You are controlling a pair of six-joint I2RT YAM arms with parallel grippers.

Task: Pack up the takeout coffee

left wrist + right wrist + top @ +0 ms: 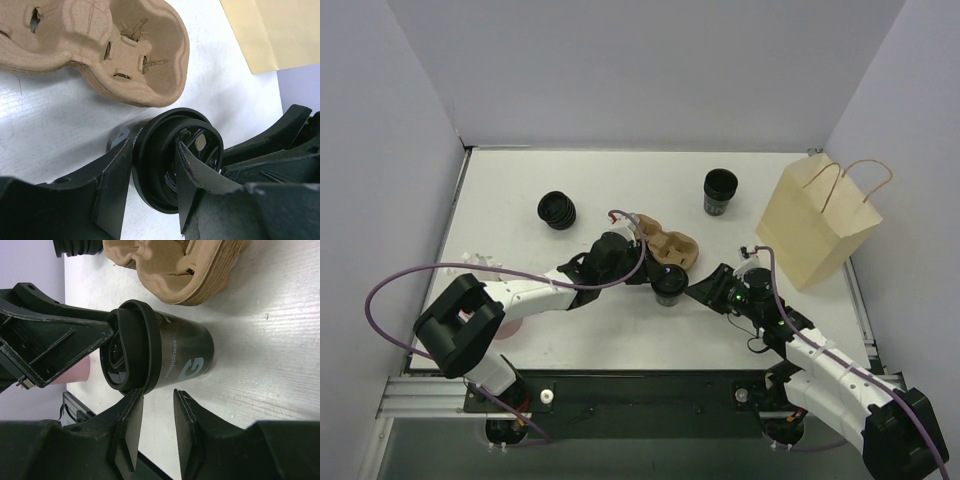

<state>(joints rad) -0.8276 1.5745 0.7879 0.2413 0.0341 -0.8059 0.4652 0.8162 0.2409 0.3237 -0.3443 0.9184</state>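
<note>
The takeout coffee [669, 285], a black cup [185, 355] with a round black lid [165, 150], stands on the table just in front of the brown pulp carrier [672, 247]. My left gripper [152, 150] is shut on the lid's rim, one finger outside it and the other across the lid's top. Coming in from the right, my right gripper [159, 395] is open beside the cup's wall. Nothing lies between its fingers, and one fingertip [137, 400] sits by the lid's edge. The carrier's wells [125, 55] hold nothing.
A tan paper bag [820, 220] with handles stands at the right. A stack of lidless black cups [720, 190] is at the back. A stack of loose black lids [558, 210] is back left. A pink object [510, 325] lies under the left arm.
</note>
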